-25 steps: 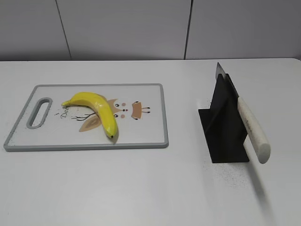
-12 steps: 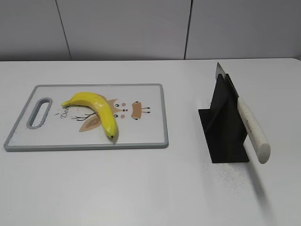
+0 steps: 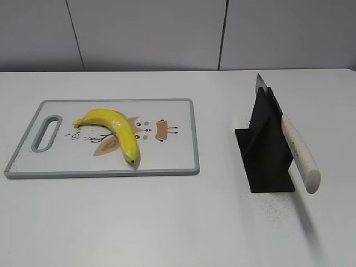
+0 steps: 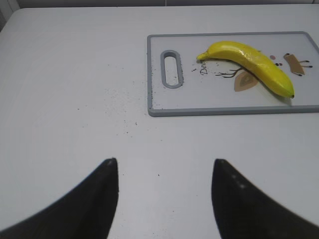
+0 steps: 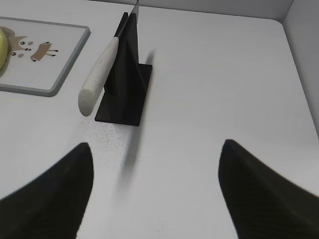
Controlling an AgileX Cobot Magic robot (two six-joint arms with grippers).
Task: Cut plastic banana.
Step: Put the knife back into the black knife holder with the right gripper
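The plastic banana [image 3: 115, 130] lies whole on the grey-rimmed cutting board [image 3: 189, 167] at the table's left; it also shows in the left wrist view [image 4: 249, 62]. A knife with a white handle [image 3: 300, 153] rests slanted in a black stand [image 3: 266, 150], also in the right wrist view [image 5: 99, 74]. My left gripper [image 4: 164, 167] is open and empty over bare table, well short of the board [image 4: 154, 107]. My right gripper [image 5: 157, 149] is open and empty, below and right of the knife stand [image 5: 127, 87]. Neither gripper shows in the exterior view.
The white table [image 3: 167, 222] carries only the board and the stand. Dark specks lie on it near the board's handle hole [image 4: 171, 68] and in front of the stand. A grey wall [image 3: 167, 33] closes the far side.
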